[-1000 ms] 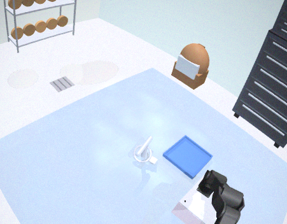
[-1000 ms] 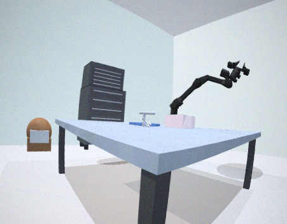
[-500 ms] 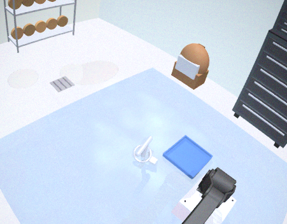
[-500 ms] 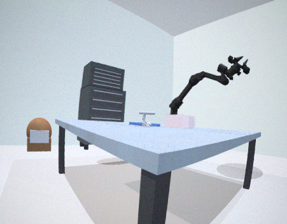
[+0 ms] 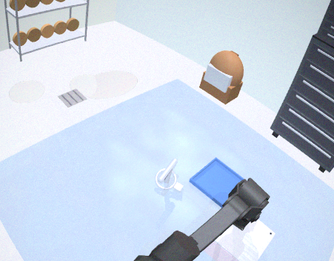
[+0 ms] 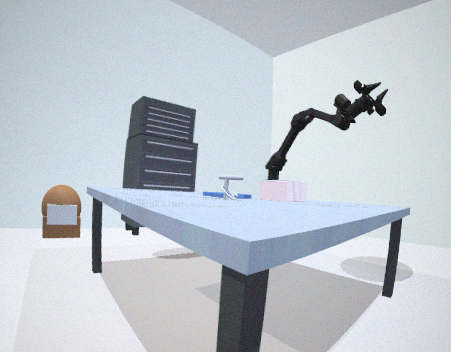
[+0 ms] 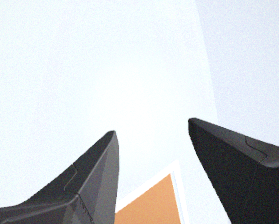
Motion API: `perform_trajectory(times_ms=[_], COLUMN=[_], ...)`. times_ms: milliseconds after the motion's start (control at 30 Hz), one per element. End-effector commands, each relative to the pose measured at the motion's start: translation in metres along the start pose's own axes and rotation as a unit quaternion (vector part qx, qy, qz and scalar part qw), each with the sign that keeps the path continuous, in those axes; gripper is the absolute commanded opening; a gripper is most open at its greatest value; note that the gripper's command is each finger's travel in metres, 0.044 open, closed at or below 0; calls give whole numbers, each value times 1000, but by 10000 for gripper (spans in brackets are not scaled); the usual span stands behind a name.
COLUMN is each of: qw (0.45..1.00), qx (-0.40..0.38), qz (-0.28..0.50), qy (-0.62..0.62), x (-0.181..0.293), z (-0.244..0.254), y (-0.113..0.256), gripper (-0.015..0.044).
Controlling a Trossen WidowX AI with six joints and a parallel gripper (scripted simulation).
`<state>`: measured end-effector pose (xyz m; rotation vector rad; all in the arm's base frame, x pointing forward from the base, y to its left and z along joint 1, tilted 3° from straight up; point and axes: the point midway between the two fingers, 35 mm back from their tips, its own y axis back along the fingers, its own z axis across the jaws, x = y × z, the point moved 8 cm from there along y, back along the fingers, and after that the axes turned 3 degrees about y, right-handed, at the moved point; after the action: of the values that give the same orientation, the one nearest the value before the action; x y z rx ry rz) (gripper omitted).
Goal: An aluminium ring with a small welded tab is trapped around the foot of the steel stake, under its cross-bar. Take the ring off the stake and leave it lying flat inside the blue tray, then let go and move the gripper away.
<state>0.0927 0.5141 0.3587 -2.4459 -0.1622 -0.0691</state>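
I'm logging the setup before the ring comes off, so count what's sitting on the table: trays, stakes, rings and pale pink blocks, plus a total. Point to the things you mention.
Trays [image 5: 209, 182] [image 6: 213, 194]: 1
Stakes [image 5: 170, 168] [image 6: 231, 178]: 1
Rings [image 5: 156, 180]: 1
Pale pink blocks [image 5: 261, 237] [image 6: 282, 191]: 1
Total: 4

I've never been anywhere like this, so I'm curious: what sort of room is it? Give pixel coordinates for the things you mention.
Probably a workshop or lab: a dark, many-drawered cabinet [image 5: 308, 100] [image 6: 160, 162] on casters, a metal rack [image 5: 18, 41] holding round brown pieces, and a jointed black arm [image 5: 215, 226] [image 6: 287, 145] over a big table [image 5: 86, 178] [image 6: 251, 220].
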Motion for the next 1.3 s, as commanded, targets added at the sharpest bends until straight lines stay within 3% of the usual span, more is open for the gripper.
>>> perform_trajectory(times_ms=[0, 600, 1267], qw=[999, 968, 895], qx=[-22, -132, -183], qz=[29, 204, 388], qy=[-8, -58, -120], x=[24, 143, 217], z=[-3, -13, -43], y=[12, 106, 223], gripper=[200, 200, 200])
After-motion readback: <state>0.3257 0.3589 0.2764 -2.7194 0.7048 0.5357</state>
